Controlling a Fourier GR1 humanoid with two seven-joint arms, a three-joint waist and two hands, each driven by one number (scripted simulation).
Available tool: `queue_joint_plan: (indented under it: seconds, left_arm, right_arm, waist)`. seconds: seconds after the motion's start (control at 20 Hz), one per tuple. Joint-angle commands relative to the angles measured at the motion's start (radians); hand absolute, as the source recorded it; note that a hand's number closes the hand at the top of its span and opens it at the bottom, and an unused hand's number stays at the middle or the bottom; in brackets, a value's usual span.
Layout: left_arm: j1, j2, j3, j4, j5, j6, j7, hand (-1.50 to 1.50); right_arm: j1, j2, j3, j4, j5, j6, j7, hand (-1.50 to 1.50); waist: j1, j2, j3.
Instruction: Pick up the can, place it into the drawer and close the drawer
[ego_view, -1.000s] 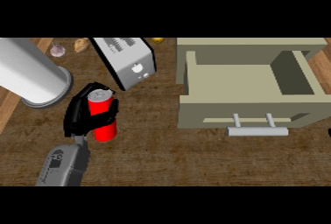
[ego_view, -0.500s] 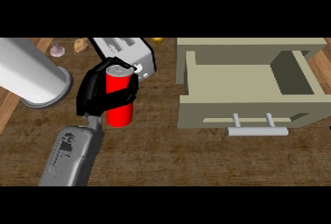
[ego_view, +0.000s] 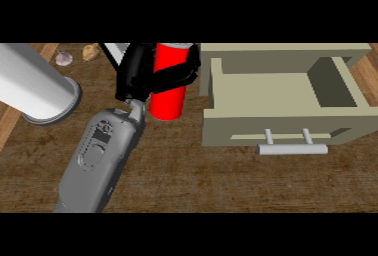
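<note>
In the head view my left hand (ego_view: 145, 75) is shut on a red can (ego_view: 168, 96), fingers and thumb curled round its upper half. The can stands upright and looks raised off the wooden counter, just left of the open beige drawer (ego_view: 280, 128). Nothing lies on the drawer's floor, and its grey bar handle (ego_view: 291, 148) points toward me. My grey left forearm (ego_view: 100, 160) rises from the lower left edge. No right hand shows.
A big grey cylinder (ego_view: 33, 87) stands at the left. Behind my hand a white appliance (ego_view: 114, 50) peeks out. A garlic bulb (ego_view: 65, 59) and a small tan item (ego_view: 91, 51) lie at the back left.
My left hand has lifted the can and carried it to the right, closer to the drawer's left wall. The forearm has come further into view.
</note>
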Motion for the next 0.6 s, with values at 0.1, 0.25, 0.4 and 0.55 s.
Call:
queue_joint_plan:
  seconds: [0.1,0.25,0.4,0.55]
  left_arm:
    - [-0.214,-0.001,-0.066,0.125,0.017,0.113,0.062,1.5]
    - [-0.331,-0.001,-0.082,0.244,0.094,0.165,0.021,1.5]
    - [-0.41,-0.001,-0.105,0.315,0.092,0.21,0.065,1.5]
    - [-0.482,-0.001,-0.107,0.368,0.098,0.233,0.057,1.5]
  right_arm:
    - [0.016,0.016,0.012,0.015,0.002,0.001,-0.035,-1.5]
    - [-0.029,-0.01,0.005,-0.043,-0.008,-0.013,0.071,-1.5]
    - [0.035,0.015,0.024,-0.047,-0.001,-0.002,0.0,-1.5]
    - [-0.039,-0.009,-0.012,0.026,0.016,-0.006,0.004,-1.5]
  waist:
    - [-0.006,0.0,0.0]
    - [-0.015,0.003,0.0]
    - [-0.019,0.002,0.0]
    - [-0.012,0.003,0.0]
